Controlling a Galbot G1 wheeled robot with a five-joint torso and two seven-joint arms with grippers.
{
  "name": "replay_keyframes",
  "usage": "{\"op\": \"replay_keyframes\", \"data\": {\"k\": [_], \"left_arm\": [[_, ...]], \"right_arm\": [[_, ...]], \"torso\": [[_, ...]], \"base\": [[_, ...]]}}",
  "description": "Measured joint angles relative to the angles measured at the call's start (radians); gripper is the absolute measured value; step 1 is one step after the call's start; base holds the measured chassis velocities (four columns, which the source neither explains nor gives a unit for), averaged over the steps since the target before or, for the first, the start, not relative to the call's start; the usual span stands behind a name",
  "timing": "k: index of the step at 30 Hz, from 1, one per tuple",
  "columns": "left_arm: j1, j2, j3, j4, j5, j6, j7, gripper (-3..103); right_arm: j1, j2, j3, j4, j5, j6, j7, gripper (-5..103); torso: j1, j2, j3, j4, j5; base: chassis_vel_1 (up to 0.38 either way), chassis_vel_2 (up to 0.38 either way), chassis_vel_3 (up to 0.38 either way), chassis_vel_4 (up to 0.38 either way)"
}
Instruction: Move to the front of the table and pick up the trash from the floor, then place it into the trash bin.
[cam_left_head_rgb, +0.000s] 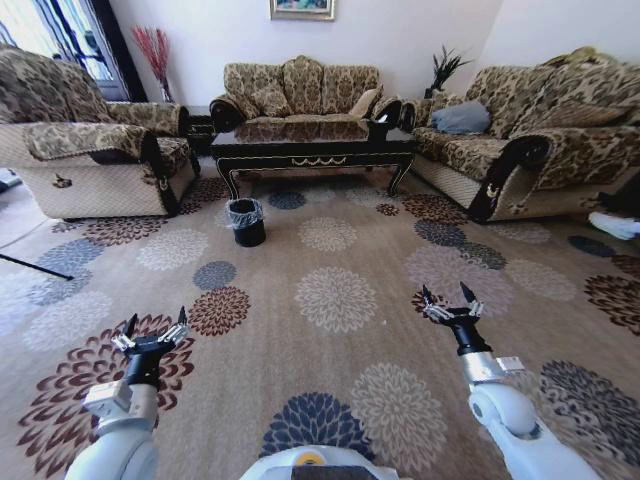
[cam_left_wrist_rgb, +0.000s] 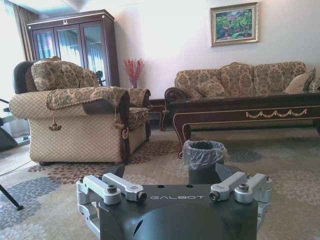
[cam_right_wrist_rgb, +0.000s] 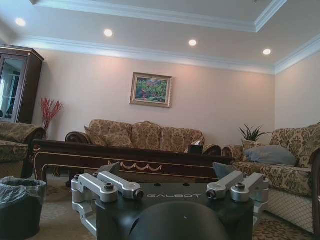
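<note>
Both claws, left claw (cam_left_head_rgb: 152, 335) and right claw (cam_left_head_rgb: 451, 304), hover released well short of the trash bin (cam_left_head_rgb: 246, 221), which stands just before the desk (cam_left_head_rgb: 312, 147) (nearer its left leg), so the left arm is nearer.

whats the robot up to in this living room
Nothing is being handled yet. The robot stands back on the patterned carpet, facing the coffee table across the room, with the black trash bin on the floor near the table's left front leg. Its left hand and right hand are both held out low in front, open and empty.
</note>
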Motion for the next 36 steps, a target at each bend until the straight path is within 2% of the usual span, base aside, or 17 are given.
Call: {"op": "replay_keyframes", "data": {"k": [10,18,21,28,31,33,36], "left_arm": [[0.002,-0.001,-0.01,-0.002,0.008,-0.011,0.016,100],[-0.002,0.018,-0.05,-0.002,-0.032,-0.02,0.05,100],[-0.008,0.032,-0.074,0.001,-0.057,-0.04,0.09,100],[-0.014,0.045,-0.093,0.012,-0.077,-0.049,0.135,100],[-0.02,0.053,-0.121,0.02,-0.084,-0.065,0.214,100],[-0.02,0.053,-0.127,0.022,-0.082,-0.069,0.225,100],[-0.026,0.057,-0.149,0.027,-0.089,-0.073,0.248,100]], "right_arm": [[-0.004,0.004,0.006,0.008,-0.007,0.002,0.001,100],[-0.024,0.002,0.037,0.055,-0.036,-0.023,0.029,100],[-0.044,-0.002,0.05,0.092,-0.044,-0.045,0.051,100],[-0.071,-0.004,0.069,0.135,-0.065,-0.075,0.051,100],[-0.102,-0.012,0.101,0.169,-0.075,-0.112,0.023,100],[-0.109,-0.014,0.108,0.177,-0.076,-0.121,0.017,100],[-0.128,-0.022,0.142,0.228,-0.072,-0.209,0.01,100]], "torso": [[0.0,0.0,0.0,0.0,0.0],[0.0,0.0,0.0,0.0,-0.0001],[0.001,0.002,0.001,0.0,-0.0001],[0.005,0.024,0.017,0.0,-0.0001],[0.007,0.043,0.035,0.0,0.0],[0.008,0.046,0.038,-0.0001,-0.0001],[0.011,0.063,0.052,0.0,-0.0001]], "base": [[0.0,0.0,0.0,0.0],[0.0,0.0,0.0,0.0],[0.0,0.0,0.0,0.0],[0.0,0.0,0.0,0.0],[0.0,0.0,0.0,0.0],[0.0,0.0,0.0,0.0],[0.0,0.0,0.0,0.0]]}}
